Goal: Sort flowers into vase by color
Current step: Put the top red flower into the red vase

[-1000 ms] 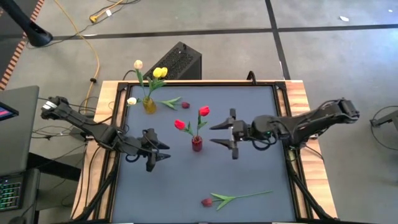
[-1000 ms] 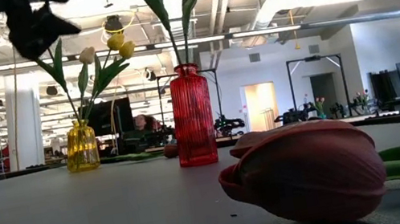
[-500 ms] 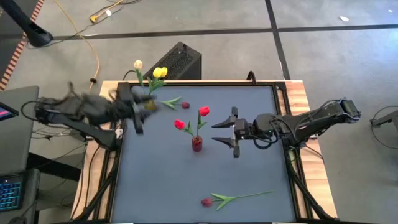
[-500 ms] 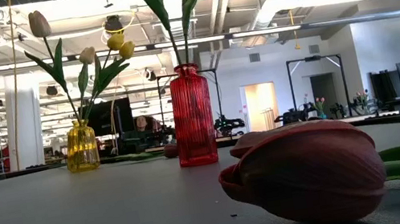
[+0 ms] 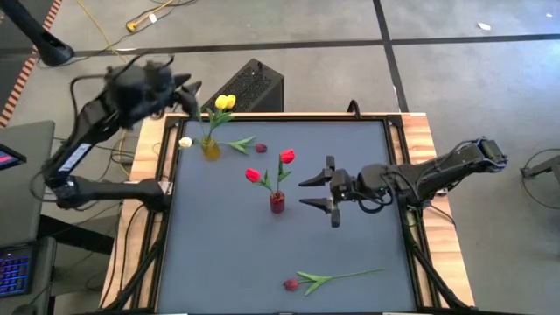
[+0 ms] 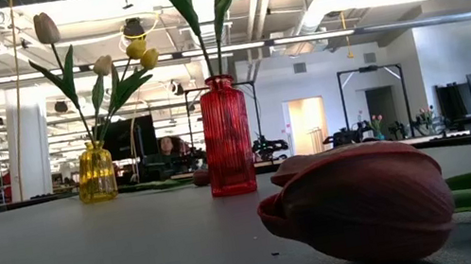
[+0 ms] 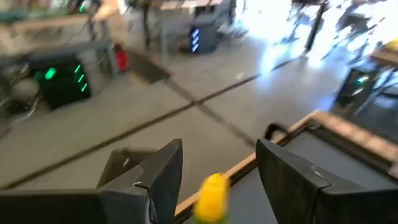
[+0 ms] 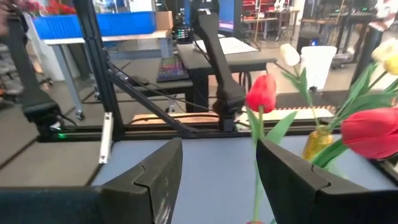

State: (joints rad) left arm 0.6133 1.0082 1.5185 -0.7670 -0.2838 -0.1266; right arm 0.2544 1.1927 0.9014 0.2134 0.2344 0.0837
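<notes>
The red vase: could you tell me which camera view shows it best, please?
The low view shows the red vase best: side-on, upright, its ribbed glass and the stems in its neck plain. The high view shows only a small red spot under two red tulips. The right wrist view shows those tulips, hardly the vase; the left wrist view misses it.

Dark table (image 5: pixel 227 254), red vase (image 5: pixel 277 203), yellow vase (image 5: pixel 210 148), loose tulips (image 5: pixel 331 279)

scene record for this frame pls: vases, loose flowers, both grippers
yellow vase: far left of table, holds yellow and cream tulips
red vase: table centre, holds two red tulips
loose flowers: maroon tulip lying near front edge; another stem lying beside the yellow vase
left gripper: open, raised past the table's far left corner
right gripper: open, empty, right of the red vase
</notes>
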